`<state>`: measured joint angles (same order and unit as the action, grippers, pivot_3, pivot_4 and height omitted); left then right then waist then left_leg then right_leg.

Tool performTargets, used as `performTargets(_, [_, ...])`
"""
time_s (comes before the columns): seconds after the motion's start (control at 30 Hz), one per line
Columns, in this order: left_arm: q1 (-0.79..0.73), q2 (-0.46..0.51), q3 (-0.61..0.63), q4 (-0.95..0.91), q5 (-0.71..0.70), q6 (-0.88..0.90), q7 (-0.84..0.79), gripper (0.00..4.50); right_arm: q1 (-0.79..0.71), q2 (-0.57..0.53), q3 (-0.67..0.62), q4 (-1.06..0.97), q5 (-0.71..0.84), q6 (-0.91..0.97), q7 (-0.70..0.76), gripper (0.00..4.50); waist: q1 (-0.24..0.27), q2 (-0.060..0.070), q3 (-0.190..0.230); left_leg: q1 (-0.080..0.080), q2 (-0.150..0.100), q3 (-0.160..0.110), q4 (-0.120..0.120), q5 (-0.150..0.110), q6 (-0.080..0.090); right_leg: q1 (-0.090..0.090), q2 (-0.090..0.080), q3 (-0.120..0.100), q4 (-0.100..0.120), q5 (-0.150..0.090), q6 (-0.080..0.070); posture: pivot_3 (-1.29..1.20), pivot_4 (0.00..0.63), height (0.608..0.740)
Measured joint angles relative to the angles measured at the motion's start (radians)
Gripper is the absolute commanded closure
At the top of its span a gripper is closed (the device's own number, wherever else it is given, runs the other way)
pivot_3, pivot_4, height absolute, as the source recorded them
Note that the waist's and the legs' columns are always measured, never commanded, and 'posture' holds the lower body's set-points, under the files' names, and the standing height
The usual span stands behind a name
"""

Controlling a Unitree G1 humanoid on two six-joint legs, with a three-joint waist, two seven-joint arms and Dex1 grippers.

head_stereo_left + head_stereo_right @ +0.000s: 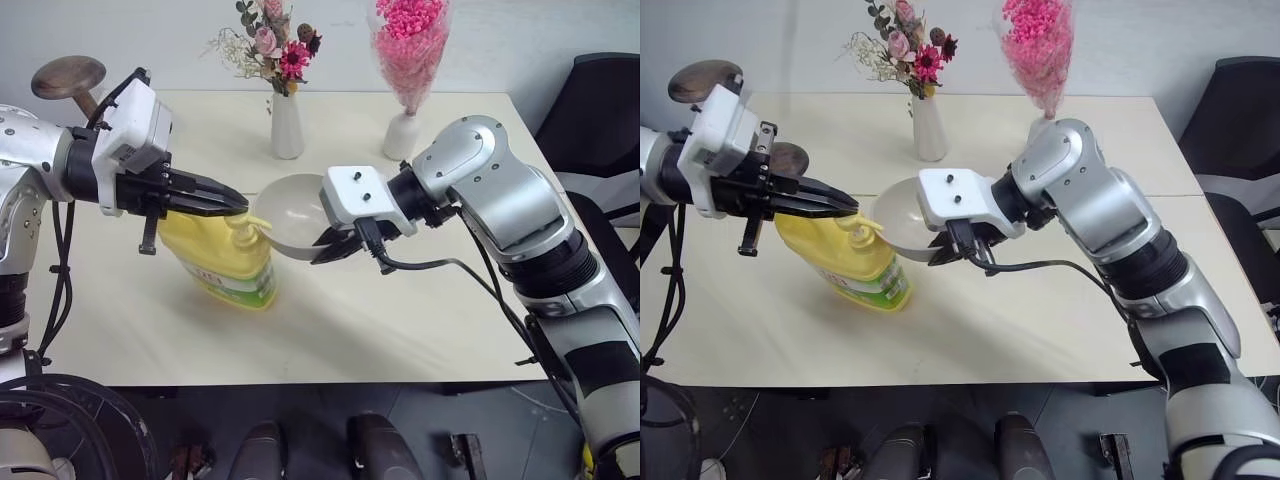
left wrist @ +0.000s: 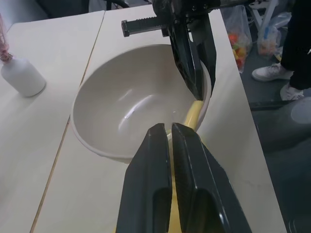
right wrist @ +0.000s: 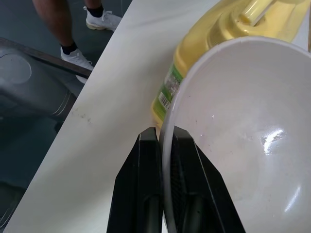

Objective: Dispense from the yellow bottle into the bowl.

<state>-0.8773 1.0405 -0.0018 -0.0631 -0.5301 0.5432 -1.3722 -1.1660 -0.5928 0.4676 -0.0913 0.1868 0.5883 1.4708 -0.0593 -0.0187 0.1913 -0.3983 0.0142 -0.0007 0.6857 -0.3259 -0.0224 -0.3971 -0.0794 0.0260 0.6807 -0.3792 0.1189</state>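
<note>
**Bowl held at the pump spout**

The bottle (image 1: 225, 262) stands on the counter (image 1: 400, 320), its pump spout reaching over the bowl's (image 1: 290, 215) rim. The right gripper (image 1: 335, 247) holds the bowl tilted beside it, jaws clamped on the rim. The left gripper (image 1: 235, 203) sits above the pump, jaws closed together, empty. Two vases (image 1: 287, 125) stand behind.

No text can be read; the bottle (image 1: 222, 262) carries a green, white and red label, its print too small to make out.
</note>
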Motion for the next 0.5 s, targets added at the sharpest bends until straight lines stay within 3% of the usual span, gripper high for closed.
performTargets(0.5, [0.047, 0.054, 0.041, -0.007, 0.000, -0.012, -0.045, 4.25, 0.006, -0.020, 0.000, -0.027, 0.002, -0.002, 0.010, 4.50, -0.001, 0.000, 0.000, 0.000, 0.000, 0.000, 0.000, 0.000, 0.000, 0.000, 0.000, 0.000, 0.000, 0.000, 0.000, 0.00, 0.150, 0.740])
